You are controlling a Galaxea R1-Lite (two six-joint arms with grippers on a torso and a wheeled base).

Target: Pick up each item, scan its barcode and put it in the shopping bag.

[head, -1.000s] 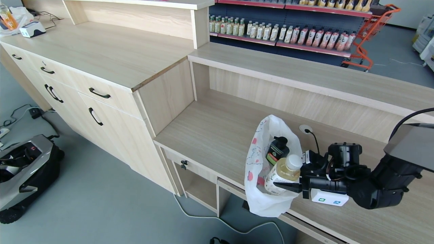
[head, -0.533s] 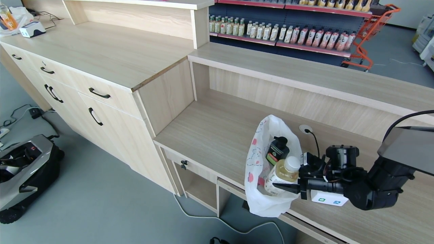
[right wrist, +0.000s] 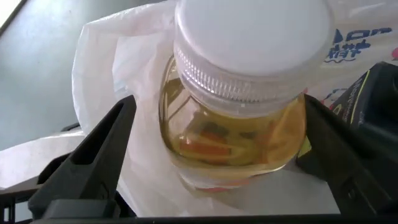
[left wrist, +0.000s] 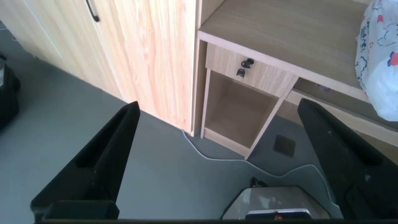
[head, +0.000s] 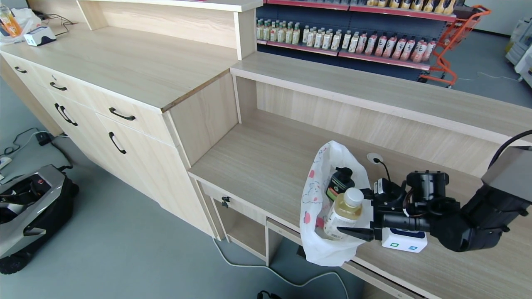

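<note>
Now the yellow drink bottle (head: 343, 214) is seen standing inside the white shopping bag (head: 316, 245), at the front edge of the wooden surface (head: 266, 162). A dark pump bottle (head: 338, 182) is tucked just behind it. The right hand (head: 351, 209) is spread around the drink bottle and seems not to touch it. The left hand (left wrist: 219, 104) is held wide apart above the floor.

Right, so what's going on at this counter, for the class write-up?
The robot's right gripper is at the mouth of the white shopping bag on the wooden counter. Its fingers are open on either side of a white-capped bottle of yellowish drink standing in the bag. A dark pump bottle is already inside, behind it. The left gripper hangs open and empty above the floor beside the counter.
</note>
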